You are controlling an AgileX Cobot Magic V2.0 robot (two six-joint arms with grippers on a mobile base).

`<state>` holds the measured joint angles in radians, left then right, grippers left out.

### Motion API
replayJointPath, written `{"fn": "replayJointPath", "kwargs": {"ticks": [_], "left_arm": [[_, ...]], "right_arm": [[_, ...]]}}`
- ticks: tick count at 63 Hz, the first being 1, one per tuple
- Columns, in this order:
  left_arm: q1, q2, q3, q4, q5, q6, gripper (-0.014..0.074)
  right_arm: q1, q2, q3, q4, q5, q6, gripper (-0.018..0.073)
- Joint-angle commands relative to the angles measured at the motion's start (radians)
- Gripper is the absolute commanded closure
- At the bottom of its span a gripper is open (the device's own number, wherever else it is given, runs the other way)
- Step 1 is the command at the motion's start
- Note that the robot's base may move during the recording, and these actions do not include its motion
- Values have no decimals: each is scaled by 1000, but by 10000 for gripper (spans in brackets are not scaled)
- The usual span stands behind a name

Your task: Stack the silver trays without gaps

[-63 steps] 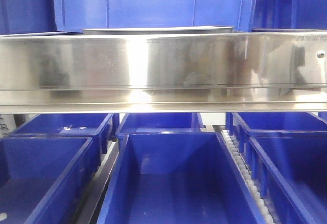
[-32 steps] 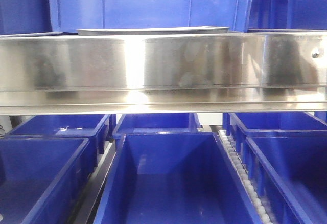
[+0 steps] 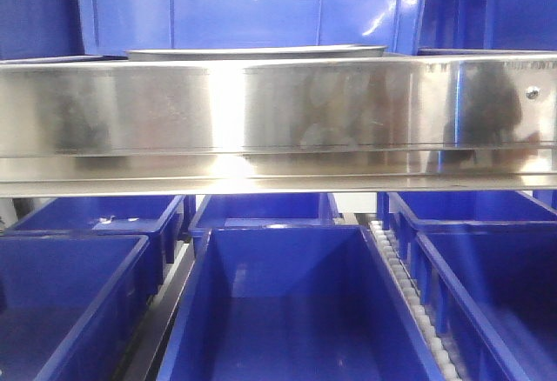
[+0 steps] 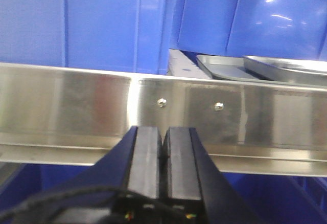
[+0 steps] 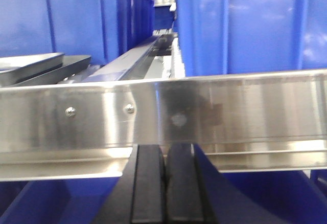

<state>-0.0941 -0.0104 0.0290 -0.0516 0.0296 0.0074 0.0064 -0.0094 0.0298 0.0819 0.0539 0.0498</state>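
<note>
The shelf rail [image 3: 278, 120] hides all but the silver trays' [image 3: 257, 51] rims

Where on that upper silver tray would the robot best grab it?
Probably by the thin out-turned rim of the upper silver tray, coming in level over the steel shelf rail. The tray is shallow and lies flat on a lower silver tray, so only its rim offers a pinchable edge.

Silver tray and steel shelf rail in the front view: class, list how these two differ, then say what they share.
The shelf rail runs across the whole front view; the silver tray spans only the middle part. The rail shows a broad upright face; the tray lies flat behind it, with only its thin rim showing above. The rail has a screw near its right end; no screw shows on the tray. Both are shiny bare metal.
</note>
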Motion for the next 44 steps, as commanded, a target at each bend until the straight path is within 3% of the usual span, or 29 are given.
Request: {"fn": "replayJointPath", "kwargs": {"ticks": [1,44], "left_arm": [[1,-14,-3,-6,-85,3,644],[1,-14,-3,-6,-85,3,644]], "right_arm": [[-7,-20,0,-1,-93,-13,500],[-7,-20,0,-1,-93,-13,500]]}}
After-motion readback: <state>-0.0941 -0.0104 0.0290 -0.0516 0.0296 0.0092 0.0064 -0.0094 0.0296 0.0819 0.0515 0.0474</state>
